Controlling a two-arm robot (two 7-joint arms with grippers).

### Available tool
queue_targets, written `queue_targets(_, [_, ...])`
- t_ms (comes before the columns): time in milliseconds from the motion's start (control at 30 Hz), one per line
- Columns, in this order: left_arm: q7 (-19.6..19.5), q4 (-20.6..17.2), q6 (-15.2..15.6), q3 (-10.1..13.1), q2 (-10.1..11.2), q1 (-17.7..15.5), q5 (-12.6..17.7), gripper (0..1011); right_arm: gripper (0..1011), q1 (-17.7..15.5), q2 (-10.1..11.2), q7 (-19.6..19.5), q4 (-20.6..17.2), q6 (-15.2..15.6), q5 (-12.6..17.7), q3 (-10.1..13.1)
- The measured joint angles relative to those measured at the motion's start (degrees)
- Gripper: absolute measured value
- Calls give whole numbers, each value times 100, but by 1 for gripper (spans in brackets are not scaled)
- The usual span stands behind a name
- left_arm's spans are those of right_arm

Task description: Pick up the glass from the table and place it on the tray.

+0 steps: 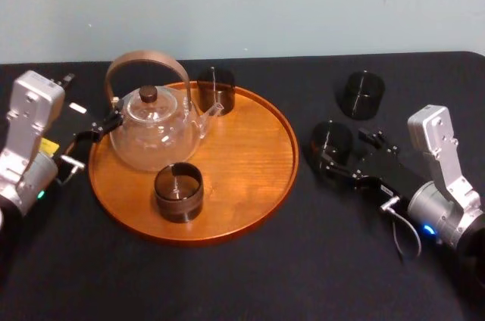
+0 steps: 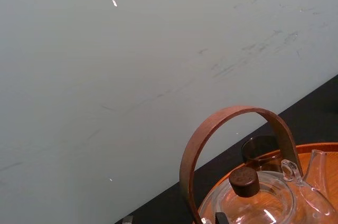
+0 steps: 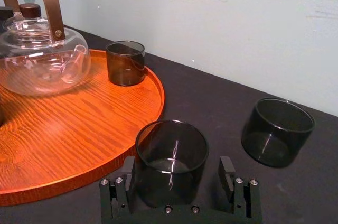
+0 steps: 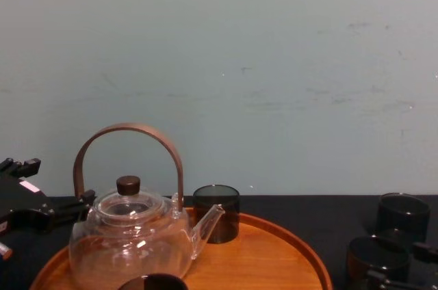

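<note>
Sitting low in the middle of the right wrist view, the right tool (image 3: 177, 167) is wide, with one finger on each side of the dark glass (image 3: 171, 147). A small gap shows beside the glass, so I think nothing is squeezed yet. The glass stands on the black desk (image 3: 222, 94), just beside the rim of the tray (image 3: 63, 129), to that rim's right in the head view.

The task looks like it is at an early part. The tool is around the glass. What is left is to close, lift, carry it over the rim and set it down on bare wood.

The glass stands upright with its open mouth facing up. It is short and round, so its middle line runs straight up and down, and no side is special for the grip.

Farther left, the tray holds a clear teapot (image 1: 155, 135) and two other dark glasses, one in front (image 1: 179, 192) and one behind (image 1: 216, 90). The left tool (image 1: 97, 132) rests by the tray's left rim, near the teapot. It is wide.

Far back on the right, a spare glass (image 1: 361, 95) stands alone on the desk.
</note>
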Motion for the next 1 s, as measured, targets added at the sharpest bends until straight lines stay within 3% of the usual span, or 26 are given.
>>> queue_targets(1000, [0, 0, 0, 0, 0, 0, 0, 1009, 1002, 522, -515, 613, 774, -177, -299, 47])
